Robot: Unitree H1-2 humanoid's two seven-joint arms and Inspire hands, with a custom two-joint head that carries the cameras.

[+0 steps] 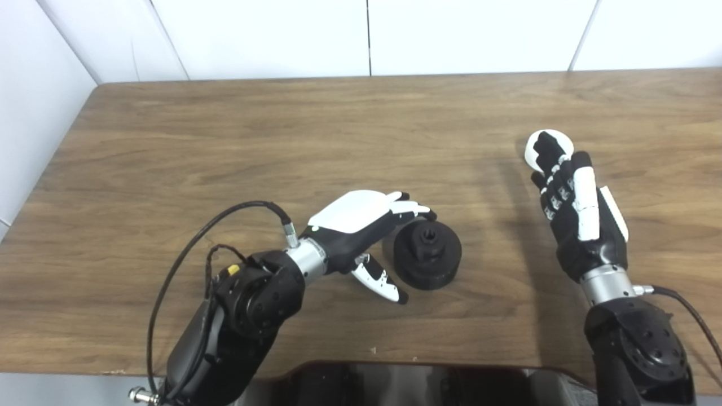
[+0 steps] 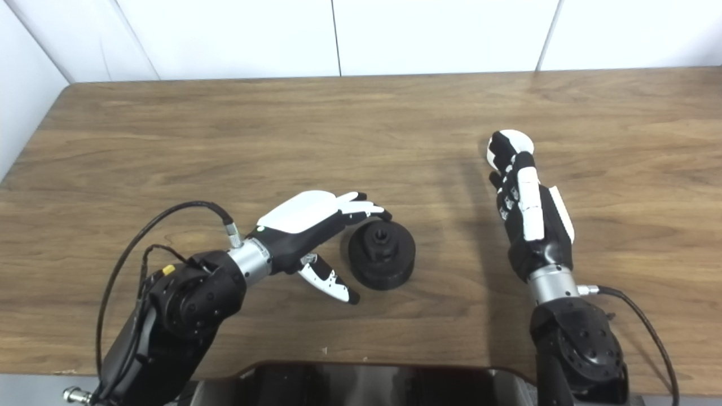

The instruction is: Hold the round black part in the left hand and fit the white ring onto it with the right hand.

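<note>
The round black part stands on the wooden table near the front middle. My left hand is open beside it on its left. Its fingers reach over the part's upper left edge and its thumb lies apart at the lower left. The white ring lies on the table at the right, partly hidden under the fingertips of my right hand. That hand is stretched out flat with its fingers over the ring, not closed on it. The part and the ring also show in the right eye view.
A white wall runs behind the table's far edge and along its left side. A dark piece of the robot's body shows at the bottom middle. Black cables loop off both wrists.
</note>
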